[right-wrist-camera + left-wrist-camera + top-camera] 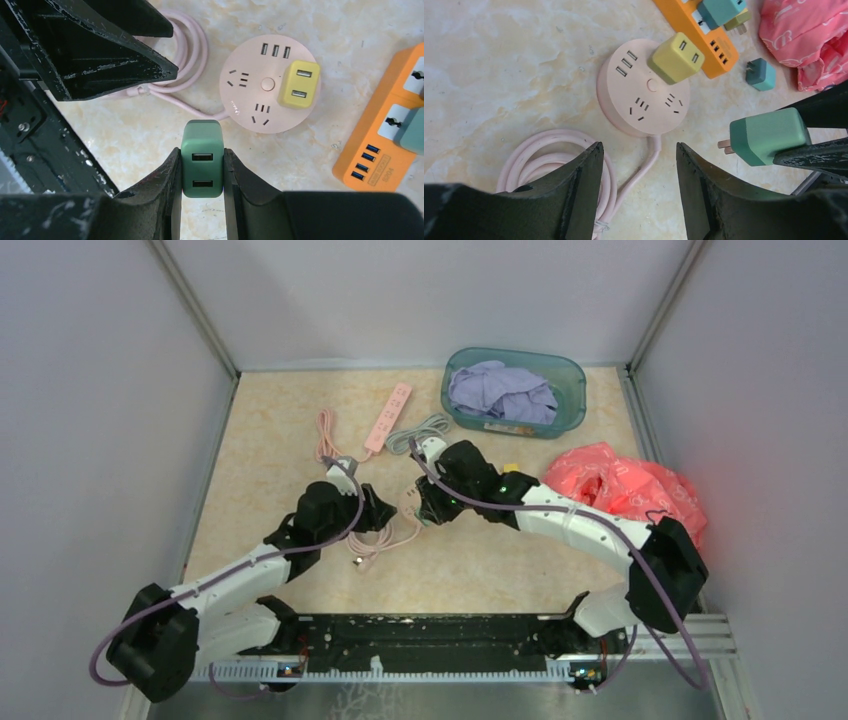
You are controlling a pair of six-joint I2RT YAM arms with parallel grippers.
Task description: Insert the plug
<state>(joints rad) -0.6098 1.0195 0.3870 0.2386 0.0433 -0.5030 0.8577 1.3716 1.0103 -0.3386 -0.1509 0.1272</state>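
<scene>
Plain grey walls (80, 390) close in the left, far and right sides of a beige marbled counter (270, 440); a metal rail (712, 633) runs along its near edge.

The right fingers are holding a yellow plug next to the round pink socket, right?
Not quite. The plug in the right fingers is green, not yellow. The yellow one is plugged into the round pink socket beside it. The right wrist view shows this.

My black fingers (162, 192) looked scuffed and matt. The green plug (202, 160) and round pink socket (250, 102) were smooth plastic.
</scene>
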